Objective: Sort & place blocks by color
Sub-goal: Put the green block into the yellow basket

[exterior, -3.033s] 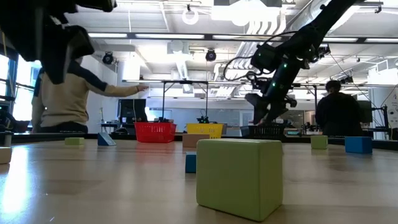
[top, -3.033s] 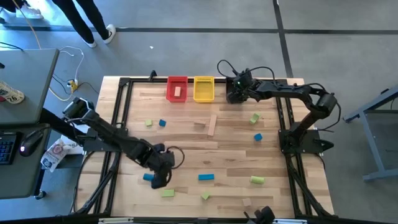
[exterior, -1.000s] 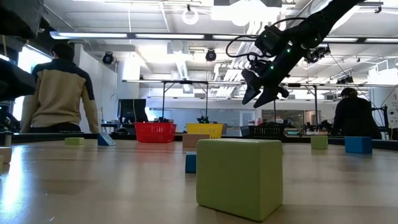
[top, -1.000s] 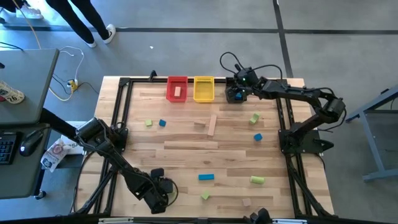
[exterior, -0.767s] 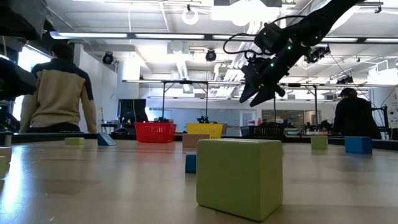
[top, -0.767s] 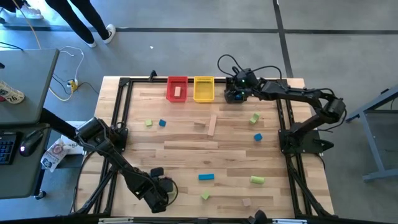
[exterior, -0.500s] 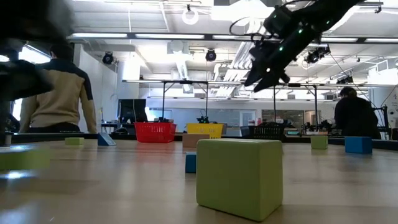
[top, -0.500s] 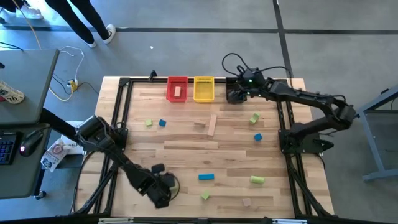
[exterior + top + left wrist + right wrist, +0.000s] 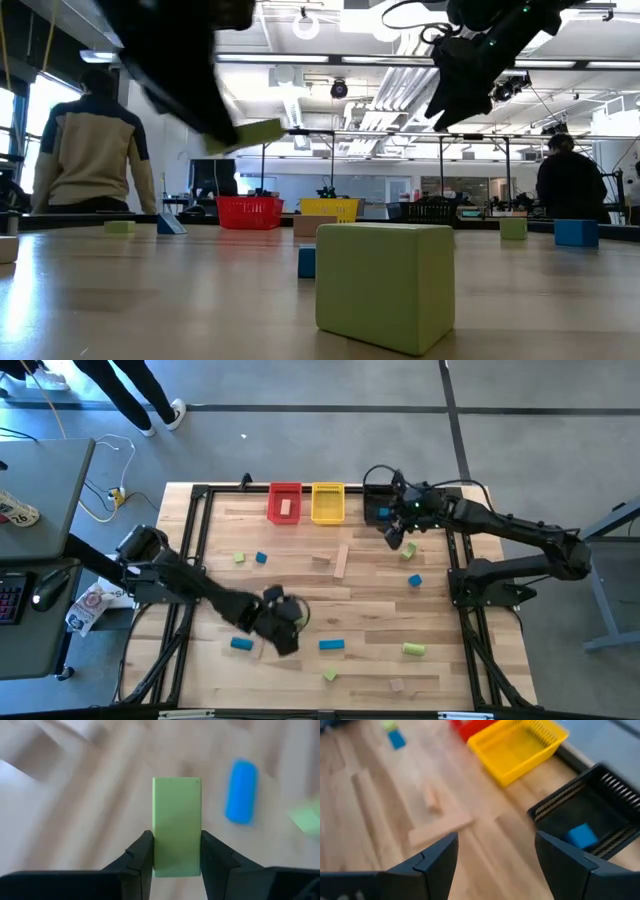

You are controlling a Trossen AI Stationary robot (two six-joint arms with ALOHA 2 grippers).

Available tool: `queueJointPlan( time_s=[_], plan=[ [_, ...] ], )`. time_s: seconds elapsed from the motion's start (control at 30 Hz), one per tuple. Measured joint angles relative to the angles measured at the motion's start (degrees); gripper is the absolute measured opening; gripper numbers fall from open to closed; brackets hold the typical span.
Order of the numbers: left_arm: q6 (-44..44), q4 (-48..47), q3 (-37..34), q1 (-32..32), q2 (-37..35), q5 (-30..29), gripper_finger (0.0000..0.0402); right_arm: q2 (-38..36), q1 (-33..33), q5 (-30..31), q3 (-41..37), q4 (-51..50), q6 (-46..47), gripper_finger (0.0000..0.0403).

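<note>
Nearest the low camera a large-looking light green cube (image 9: pixel 385 285) sits on the wooden tabletop (image 9: pixel 370 610), with a small blue block (image 9: pixel 306 261) just behind it. Taking the yellow plastic bin (image 9: pixel 327 502) at the tabletop's far edge as the landmark: the left claw (image 9: pixel 283 628) hangs well on the near side of it, over the middle of the near half, clenched on a light green bar block (image 9: pixel 177 824) whose free end sticks out past the fingers (image 9: pixel 141 855); in the low view that bar (image 9: pixel 245 133) is lifted well clear of the surface. A blue bar (image 9: pixel 331 644) lies just beside this claw and another blue block (image 9: pixel 240 644) on its other side, with a light green block (image 9: pixel 330 675) and a light green bar (image 9: pixel 413 649) nearer still to the front edge. Closer to the yellow bin, a pale wooden bar (image 9: pixel 341 560) lies on its near side, with a small blue cube (image 9: pixel 261 558) and a light green cube (image 9: pixel 239 558) further toward the left arm's side. Beside the yellow bin is a red plastic bin (image 9: pixel 285 502) holding a pale wooden block (image 9: pixel 285 508); on the other side stands a black mesh bin (image 9: pixel 600 807) with a blue cube (image 9: pixel 582 835) in it. The right claw (image 9: pixel 395 536) hovers just beside the black bin, released and empty, fingers (image 9: pixel 437 857) spread. A light green cube (image 9: pixel 409 549) and a blue cube (image 9: pixel 415 580) lie near it.
</note>
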Motion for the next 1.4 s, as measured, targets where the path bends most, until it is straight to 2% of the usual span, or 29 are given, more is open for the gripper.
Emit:
queueJointPlan(
  time_s=[0.17,0.37,0.6,0.8,1.0,1.13,1.3,1.4],
  plan=[
    [6.94,1.68,0.02,7.57,-2.5,-5.49,0.0098,0.39,3.97,0.06,0.0,-4.96,2.88,0.0249],
    [15.01,7.67,0.07,15.97,-4.11,-5.69,0.0098,0.37,8.39,2.84,-0.02,-9.04,8.97,0.0249],
    [22.9,15.42,0.09,26.07,-4.17,2.65,0.0098,0.37,12.57,8.15,-0.02,-13.68,18.27,0.0249],
    [27.45,20.94,0.09,35.4,-4.17,4.55,0.0098,0.65,16.45,15.78,-0.02,-17.39,27.46,0.0249],
    [28.94,27.21,0.09,45.1,-3.36,15.97,0.0098,1.93,20.42,20.85,-0.04,-19.12,34.65,0.0249],
    [28.93,31.52,0.13,49.97,-1.8,20.8,0.0098,3.57,21.9,24.2,-0.04,-19.6,35.2,0.0249],
    [28.48,33.6,0.17,53.89,1.1,26.59,0.0098,5.86,22.04,23.19,-0.04,-21.54,37.41,0.0249],
    [28.48,33.43,0.17,55.23,2.95,27.19,0.0098,7.18,22.06,22.86,-0.04,-22.41,37.6,0.0249]
  ],
)
